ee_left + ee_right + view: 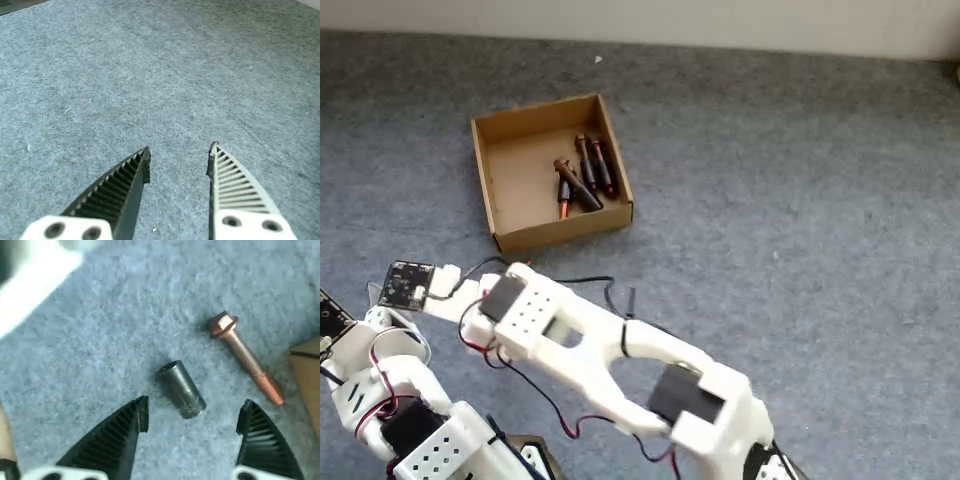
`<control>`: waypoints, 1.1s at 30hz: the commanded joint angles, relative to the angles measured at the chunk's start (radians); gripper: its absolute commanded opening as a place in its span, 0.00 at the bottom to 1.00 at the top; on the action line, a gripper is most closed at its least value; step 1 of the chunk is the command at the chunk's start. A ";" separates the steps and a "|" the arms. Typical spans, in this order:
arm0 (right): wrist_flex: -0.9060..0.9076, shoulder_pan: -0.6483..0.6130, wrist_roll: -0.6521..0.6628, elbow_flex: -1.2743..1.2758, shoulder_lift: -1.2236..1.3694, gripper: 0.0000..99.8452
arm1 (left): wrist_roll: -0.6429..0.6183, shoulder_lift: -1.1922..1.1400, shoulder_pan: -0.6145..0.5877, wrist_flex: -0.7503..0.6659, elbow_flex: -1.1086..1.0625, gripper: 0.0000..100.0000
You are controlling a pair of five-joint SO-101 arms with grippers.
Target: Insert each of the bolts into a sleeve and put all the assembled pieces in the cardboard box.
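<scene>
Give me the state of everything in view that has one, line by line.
Cardboard box: open-topped, not empty.
Assembled pieces: lying inside the box.
Bolt: loose on the carpet, not inserted.
Sleeve: on its side, empty, apart from the bolt.
Left gripper: open, empty.
Right gripper: open, empty, over the sleeve.

In the cardboard box (565,228), the dark pieces (584,175) are overlapping and showing too small to count surely. One arm (620,350) and the other arm (410,420) are running off the high view's lower edge. Near the bolt (245,357), a cardboard corner (306,367) is being cut by the picture's edge. A white shape (35,275) is showing too blurred to identify.
</scene>
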State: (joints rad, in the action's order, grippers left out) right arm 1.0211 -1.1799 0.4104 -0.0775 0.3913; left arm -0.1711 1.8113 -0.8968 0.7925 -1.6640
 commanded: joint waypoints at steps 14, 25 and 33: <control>0.058 0.044 0.012 -0.142 0.159 0.10 | -0.009 0.008 -0.002 -0.023 0.044 0.20; 0.047 0.059 0.064 -0.159 0.176 0.07 | -0.009 0.008 -0.002 -0.023 0.044 0.20; 0.208 0.125 0.061 -0.285 0.176 0.07 | -0.009 0.008 -0.012 -0.023 0.054 0.20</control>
State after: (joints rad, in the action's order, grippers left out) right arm 1.1684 -1.0863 0.4672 -0.2723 0.5846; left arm -0.1711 1.8113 -0.8968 0.7925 -1.6640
